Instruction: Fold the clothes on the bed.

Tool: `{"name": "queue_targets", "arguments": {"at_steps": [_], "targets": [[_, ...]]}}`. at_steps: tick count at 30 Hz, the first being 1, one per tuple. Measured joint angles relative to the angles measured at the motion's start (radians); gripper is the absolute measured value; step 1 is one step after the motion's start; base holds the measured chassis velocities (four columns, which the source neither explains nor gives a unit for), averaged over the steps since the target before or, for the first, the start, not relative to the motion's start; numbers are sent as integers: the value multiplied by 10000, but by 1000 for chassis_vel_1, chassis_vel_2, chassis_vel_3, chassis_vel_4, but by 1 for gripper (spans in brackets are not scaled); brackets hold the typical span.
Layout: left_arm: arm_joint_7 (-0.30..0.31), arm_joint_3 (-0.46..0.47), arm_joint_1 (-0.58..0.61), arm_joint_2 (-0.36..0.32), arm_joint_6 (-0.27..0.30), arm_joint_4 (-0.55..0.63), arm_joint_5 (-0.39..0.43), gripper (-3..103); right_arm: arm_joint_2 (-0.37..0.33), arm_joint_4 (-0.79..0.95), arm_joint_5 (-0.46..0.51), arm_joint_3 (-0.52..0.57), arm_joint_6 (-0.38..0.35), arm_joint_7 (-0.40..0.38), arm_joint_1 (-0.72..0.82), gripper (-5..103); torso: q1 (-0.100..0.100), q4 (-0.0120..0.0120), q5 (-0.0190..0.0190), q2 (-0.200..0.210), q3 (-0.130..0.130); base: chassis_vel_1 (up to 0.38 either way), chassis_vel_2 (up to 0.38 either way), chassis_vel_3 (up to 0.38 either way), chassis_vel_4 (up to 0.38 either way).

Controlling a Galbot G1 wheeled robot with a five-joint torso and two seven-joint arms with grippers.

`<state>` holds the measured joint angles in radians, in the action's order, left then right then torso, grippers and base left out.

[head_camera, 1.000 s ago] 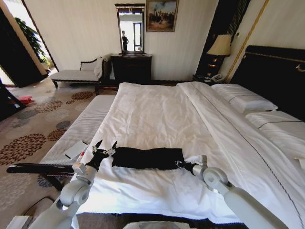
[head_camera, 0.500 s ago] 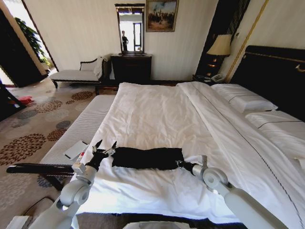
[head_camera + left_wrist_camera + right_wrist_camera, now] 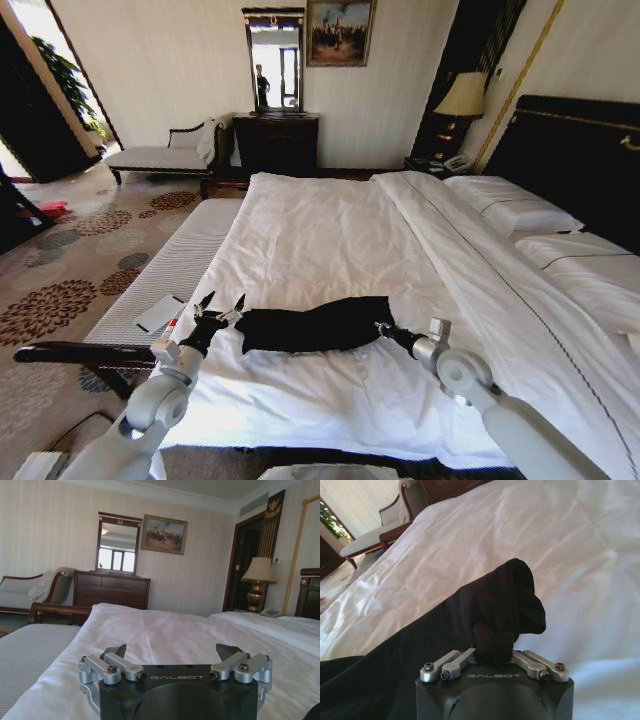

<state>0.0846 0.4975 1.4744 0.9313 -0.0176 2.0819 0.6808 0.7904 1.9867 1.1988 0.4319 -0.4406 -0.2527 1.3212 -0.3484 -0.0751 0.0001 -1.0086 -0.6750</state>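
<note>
The black T-shirt lies as a long folded band across the near part of the bed, stretched between the two grippers. Its right end is bunched up and pinched between the closed fingers of the right gripper, which holds that end raised a little off the white duvet; in the right wrist view the dark fabric rises in a crumpled peak straight out of the gripper and trails away across the sheet. The left gripper sits just beside the shirt's other end with its fingers spread apart and nothing between them; from its own wrist camera the gripper faces bare duvet. Both gripper bodies carry the word "GALBOT" in pale letters. No lettering on the shirt can be read. A white card or booklet lies on the grey bench beside the left gripper
</note>
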Motion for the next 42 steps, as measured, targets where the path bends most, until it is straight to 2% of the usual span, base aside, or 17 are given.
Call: {"name": "queue_targets", "arguments": {"at_steps": [8,19,24,31,37,42], "targets": [[5,-49,7,35,7,1,-262,100,144,-292,-937,1475,241,255,794,5,0,-3,0,0,0,0,0,0,0],[55,154,418,114,-43,191,-539,100,422,-761,-2208,2596,558,634,1394,5,0,-1,1,0,1,0,0,0,0],[224,255,498,191,-57,208,-530,100,388,-908,-2555,2673,576,709,1452,5,0,0,0,0,0,0,0,0,0],[281,341,494,203,-62,198,-512,100,378,-736,-2506,2621,528,633,1444,5,0,-2,-1,0,0,0,0,0,0],[305,355,494,199,-62,190,-484,100,408,322,-1989,2139,306,275,1300,5,0,-1,-3,-1,0,0,0,0,0],[346,410,536,155,-38,282,-490,100,401,1101,-1758,1241,216,52,897,5,0,-1,-3,0,0,0,0,0,0]]}}
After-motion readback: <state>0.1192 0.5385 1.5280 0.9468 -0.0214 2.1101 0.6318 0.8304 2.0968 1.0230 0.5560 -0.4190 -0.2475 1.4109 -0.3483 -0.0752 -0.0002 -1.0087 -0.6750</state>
